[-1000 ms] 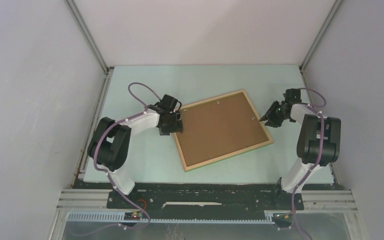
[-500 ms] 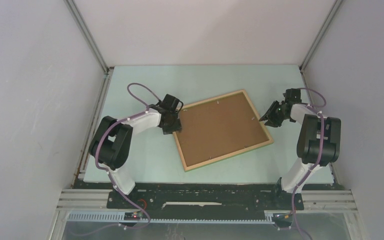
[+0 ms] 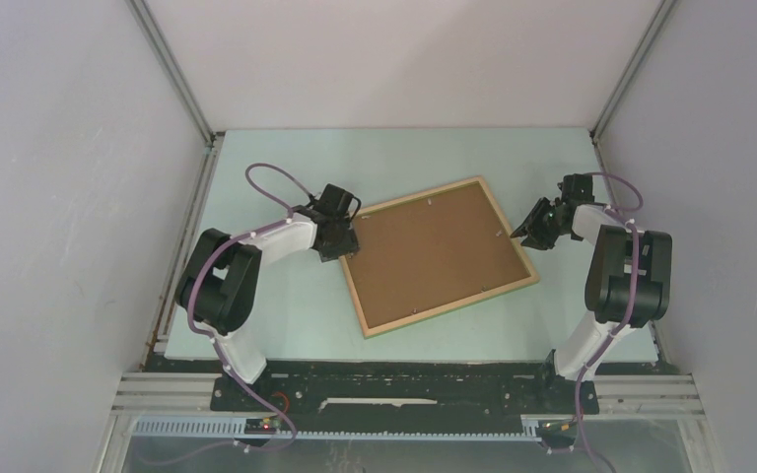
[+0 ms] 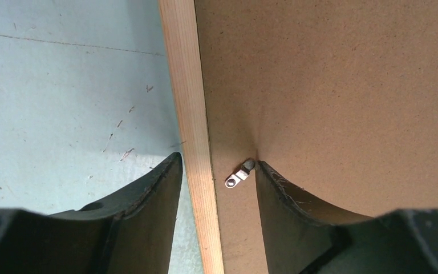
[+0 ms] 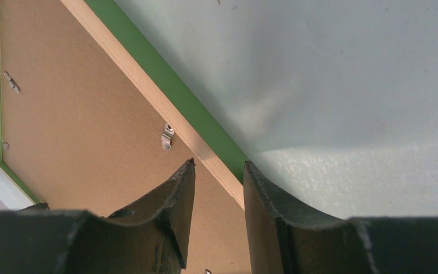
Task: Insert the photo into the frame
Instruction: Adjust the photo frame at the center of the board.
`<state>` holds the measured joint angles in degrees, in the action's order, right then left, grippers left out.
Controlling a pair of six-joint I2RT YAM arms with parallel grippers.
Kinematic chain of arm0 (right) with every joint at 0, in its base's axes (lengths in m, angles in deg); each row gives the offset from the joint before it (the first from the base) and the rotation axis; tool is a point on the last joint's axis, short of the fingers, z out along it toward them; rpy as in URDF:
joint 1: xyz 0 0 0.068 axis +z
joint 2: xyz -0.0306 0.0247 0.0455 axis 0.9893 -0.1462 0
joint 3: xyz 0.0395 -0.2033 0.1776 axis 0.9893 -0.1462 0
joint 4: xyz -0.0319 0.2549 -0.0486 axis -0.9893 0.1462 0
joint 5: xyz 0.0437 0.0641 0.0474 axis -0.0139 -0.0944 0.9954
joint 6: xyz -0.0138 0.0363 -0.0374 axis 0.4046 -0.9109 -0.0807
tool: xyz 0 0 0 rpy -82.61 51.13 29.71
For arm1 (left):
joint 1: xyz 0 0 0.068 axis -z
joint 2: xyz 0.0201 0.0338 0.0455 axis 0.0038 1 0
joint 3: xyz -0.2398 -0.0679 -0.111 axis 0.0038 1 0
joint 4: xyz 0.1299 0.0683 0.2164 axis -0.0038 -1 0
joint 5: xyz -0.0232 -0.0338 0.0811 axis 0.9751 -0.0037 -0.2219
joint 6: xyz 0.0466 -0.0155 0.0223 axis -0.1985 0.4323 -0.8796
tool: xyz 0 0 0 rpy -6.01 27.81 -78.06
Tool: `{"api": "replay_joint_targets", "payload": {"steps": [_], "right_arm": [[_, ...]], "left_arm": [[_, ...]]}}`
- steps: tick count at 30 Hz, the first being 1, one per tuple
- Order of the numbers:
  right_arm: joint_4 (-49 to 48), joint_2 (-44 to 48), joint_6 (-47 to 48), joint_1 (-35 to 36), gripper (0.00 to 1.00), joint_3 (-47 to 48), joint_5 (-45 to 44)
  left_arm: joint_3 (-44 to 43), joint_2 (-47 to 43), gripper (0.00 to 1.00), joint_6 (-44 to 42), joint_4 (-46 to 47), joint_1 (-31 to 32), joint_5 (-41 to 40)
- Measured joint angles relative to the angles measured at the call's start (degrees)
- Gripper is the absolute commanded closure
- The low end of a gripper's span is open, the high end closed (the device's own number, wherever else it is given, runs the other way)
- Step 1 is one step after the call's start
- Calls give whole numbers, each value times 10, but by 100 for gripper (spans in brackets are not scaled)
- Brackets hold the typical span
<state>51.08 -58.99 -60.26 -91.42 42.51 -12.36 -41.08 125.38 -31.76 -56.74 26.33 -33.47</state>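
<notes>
Frame (image 4: pixel 189 103): face down on tabletop (image 4: pixel 63 85), brown backing board (image 3: pixel 434 256) seated inside; photo unseen | left end effector (image 4: pixel 217 165): spread astride the wood edge beside a metal clip (image 4: pixel 238 176), probably to turn it | right end effector (image 5: pixel 219 165): spread over opposite edge, probably steadying

Frame (image 4: pixel 191 114) pale wood/green; board (image 3: pixel 434 256) brown.
</notes>
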Motion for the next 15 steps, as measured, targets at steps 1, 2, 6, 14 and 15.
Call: {"api": "replay_joint_targets", "payload": {"steps": [1,2,6,14,15], "right_arm": [[0,0,0,0,56,0,0],[0,0,0,0,56,0,0],[0,0,0,0,56,0,0],[-1,1,0,1,56,0,2],[-1,2,0,1,56,0,2]], "left_arm": [[0,0,43,0,1,0,0],[0,0,46,0,1,0,0],[1,0,58,5,3,0,-5],[4,0,95,36,-4,-1,-38],[4,-1,99,43,-5,-1,-40]]}}
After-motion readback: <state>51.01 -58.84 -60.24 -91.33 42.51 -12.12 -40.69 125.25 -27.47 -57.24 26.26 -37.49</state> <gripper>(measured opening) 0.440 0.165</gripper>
